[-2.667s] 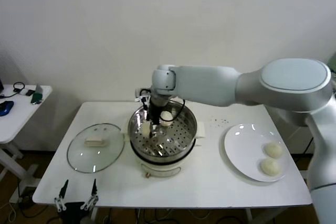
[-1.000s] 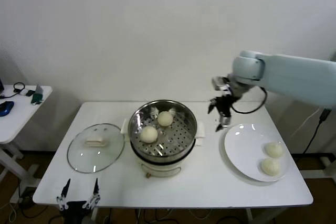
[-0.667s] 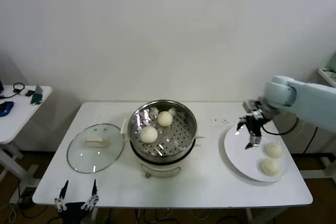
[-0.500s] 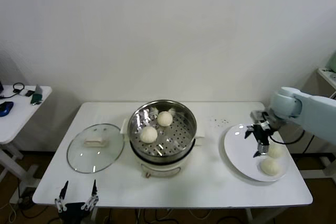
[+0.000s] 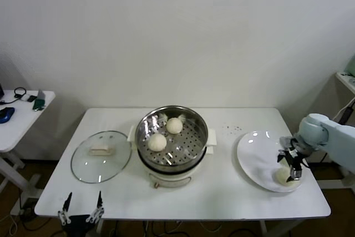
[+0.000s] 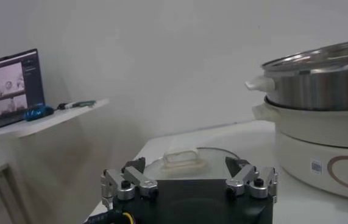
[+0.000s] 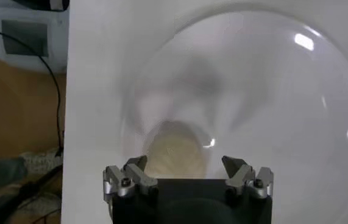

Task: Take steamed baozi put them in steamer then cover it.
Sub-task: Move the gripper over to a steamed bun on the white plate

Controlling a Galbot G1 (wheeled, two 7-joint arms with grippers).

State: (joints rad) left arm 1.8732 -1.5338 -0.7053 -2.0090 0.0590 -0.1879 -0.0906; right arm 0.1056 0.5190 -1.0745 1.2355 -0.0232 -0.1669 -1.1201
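White table [image 5: 222, 187], open right tool [image 5: 293, 165] over smooth cream steamed baozi [image 5: 284, 176] on plate [image 5: 255, 156].

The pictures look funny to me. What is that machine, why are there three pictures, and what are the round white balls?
It is a robot with two arms. One picture comes from a camera on its head, looking down at a white table. The other two come from small cameras on its wrists.

The white balls are steamed baozi, soft buns. Two sit inside the shiny steamer: one baozi nearer, another baozi behind it. The glass cover lies flat on the table beside the steamer.

The right end effector is open, down over a baozi on the plate, holding nothing yet. The right wrist view shows that bun right in front of the fingers. The left end effector waits open at the table's near edge.
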